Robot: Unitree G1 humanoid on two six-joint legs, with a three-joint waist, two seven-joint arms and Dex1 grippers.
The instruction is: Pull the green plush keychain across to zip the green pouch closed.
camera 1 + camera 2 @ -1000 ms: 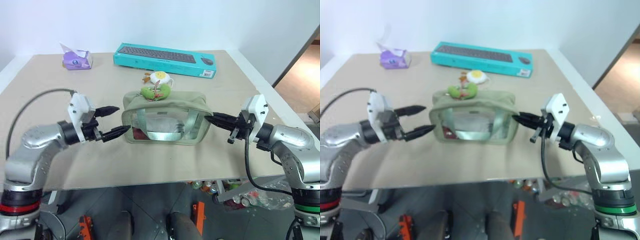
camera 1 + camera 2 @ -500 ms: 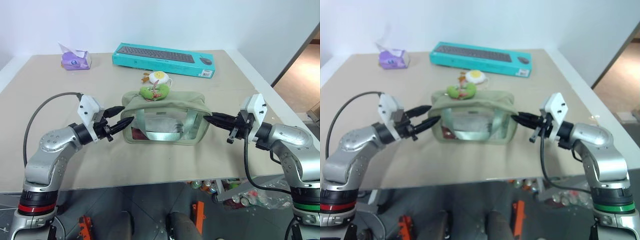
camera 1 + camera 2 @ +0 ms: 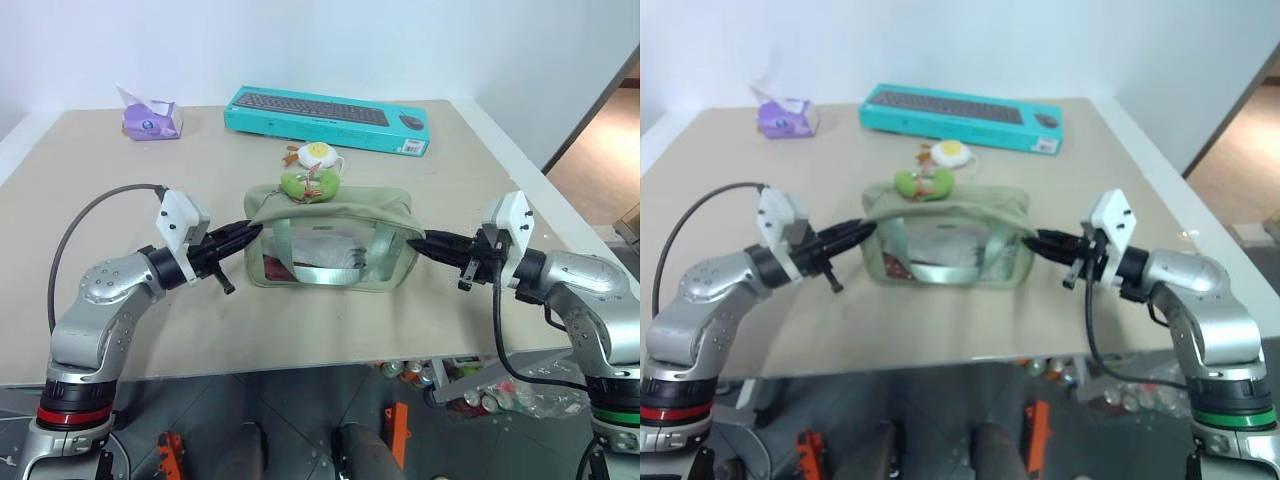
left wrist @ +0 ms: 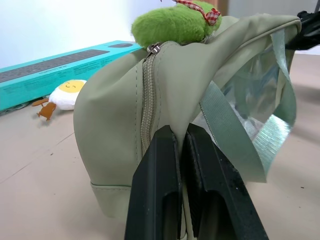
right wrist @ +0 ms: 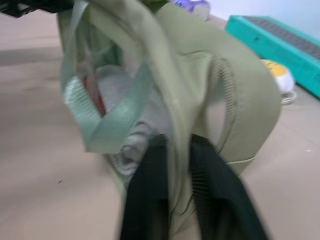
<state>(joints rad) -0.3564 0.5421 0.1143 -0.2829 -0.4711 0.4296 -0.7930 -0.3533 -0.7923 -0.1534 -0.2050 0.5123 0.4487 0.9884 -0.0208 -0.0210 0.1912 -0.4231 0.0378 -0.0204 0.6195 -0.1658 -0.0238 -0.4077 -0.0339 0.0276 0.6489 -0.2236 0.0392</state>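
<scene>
Both arms level — end effectors (image 3: 243,233) (image 3: 422,243) flanking green pouch (image 3: 330,212)

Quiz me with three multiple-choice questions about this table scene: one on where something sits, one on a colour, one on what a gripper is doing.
1. Where is the green plush keychain?
A. On top of the green pouch
B. On the keyboard box
C. On the floor

2. What colour is the keyboard box?
A. Red
B. Teal
C. Black

3. What is the left gripper doing?
A. Hanging open above the table
B. Holding the tissue pack
C. Pinching the pouch's end

Answers: 1 A, the charm rests on the pouch's top by the zipper. 2 B, the long box at the back is teal. 3 C, the left wrist view shows both fingers shut on the fabric.
</scene>
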